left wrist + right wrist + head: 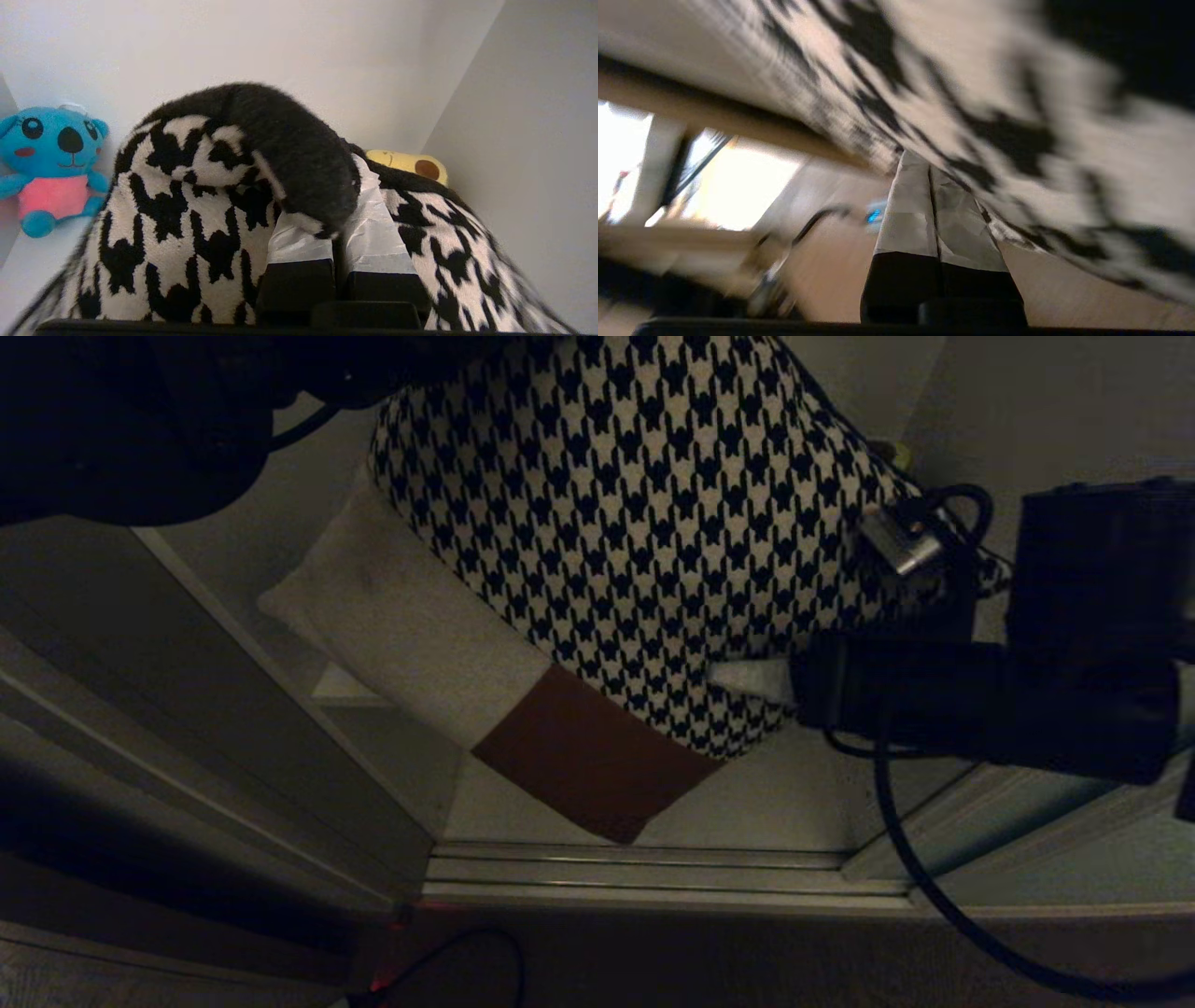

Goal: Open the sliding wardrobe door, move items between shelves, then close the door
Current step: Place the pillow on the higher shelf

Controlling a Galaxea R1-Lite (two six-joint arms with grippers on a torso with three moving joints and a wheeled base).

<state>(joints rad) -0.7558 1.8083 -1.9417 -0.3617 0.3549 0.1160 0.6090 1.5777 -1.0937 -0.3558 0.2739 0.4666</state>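
Houndstooth cushion [187, 219] pinched by left jaws; writing apparently none.

- The left arm reaches in from the upper left of the head view as a dark mass; its claw itself lies outside that view.
- The left claw [338, 233] is clamped: its two taped fingers [373, 224] pinch a fold of fabric between them, pads almost together.
- The right arm enters from the right edge of the head view, forearm roughly level, pointing leftward.
- The right claw [747, 677] has its taped fingers [920, 219] pressed flat together, nothing between them, their tips against patterned fabric.
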